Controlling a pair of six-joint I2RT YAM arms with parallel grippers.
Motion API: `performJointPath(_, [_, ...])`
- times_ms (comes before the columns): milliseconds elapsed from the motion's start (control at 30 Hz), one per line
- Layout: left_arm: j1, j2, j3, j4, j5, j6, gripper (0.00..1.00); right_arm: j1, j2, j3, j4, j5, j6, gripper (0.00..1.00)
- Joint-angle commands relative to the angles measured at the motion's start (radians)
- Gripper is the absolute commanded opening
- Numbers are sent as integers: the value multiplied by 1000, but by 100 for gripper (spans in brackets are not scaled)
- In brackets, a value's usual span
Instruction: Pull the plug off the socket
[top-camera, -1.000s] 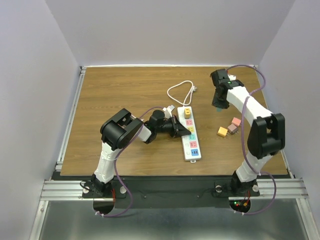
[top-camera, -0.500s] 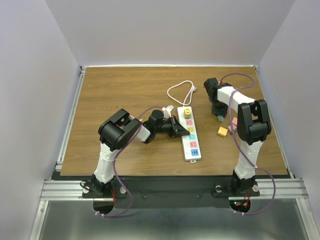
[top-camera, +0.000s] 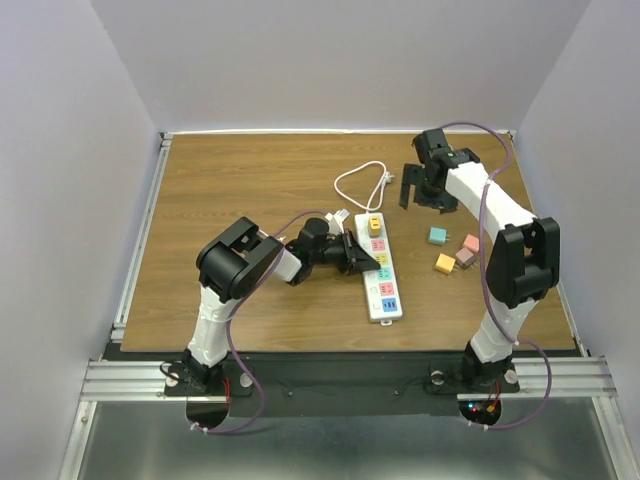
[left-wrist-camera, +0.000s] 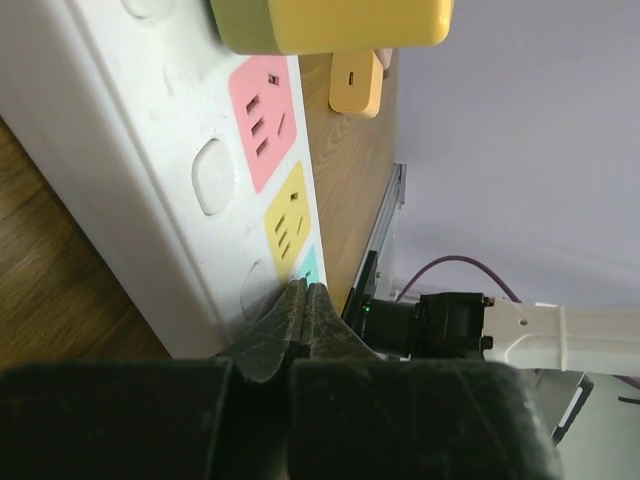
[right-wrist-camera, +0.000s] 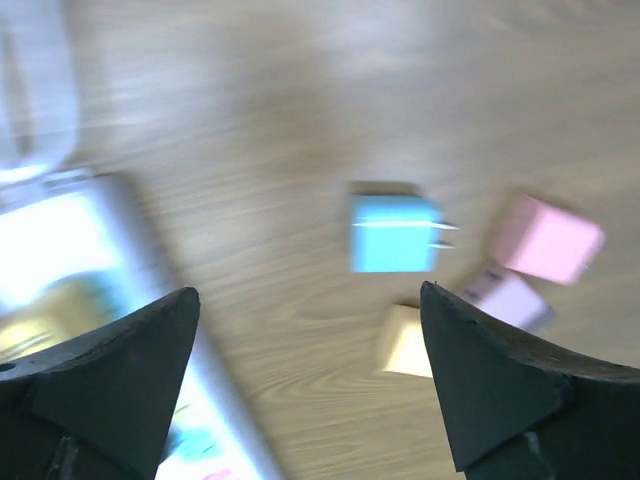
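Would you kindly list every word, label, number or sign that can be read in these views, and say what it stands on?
None: no text can be read in any view.
The socket shows only coloured outlet patches and slots, with no lettering even close up in the left wrist view.
The yellow plug in it looks plain.
The teal plug and pink plug look plain too, but the right wrist view is blurred, so small print cannot be ruled out.

robot lab, wooden table (top-camera: 250, 190), plain enclosure walls (top-camera: 350, 60)
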Motion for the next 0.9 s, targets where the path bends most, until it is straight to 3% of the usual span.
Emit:
performJointPath(0, [-2,10,24,-120,-10,64,0,77,-71,113,38,-244,-84,100])
performJointPath(167, [-2,42,43,-120,-1,55,0,143,-57,159,70,-346,-103,100])
performJointPath(500, [1,58,29,-88,5,36,0,177,29,126,118,-401,-120,98])
performJointPath(867, [13,79,-16,12,11,-28,0,207,90,72,151,-446,-130,82])
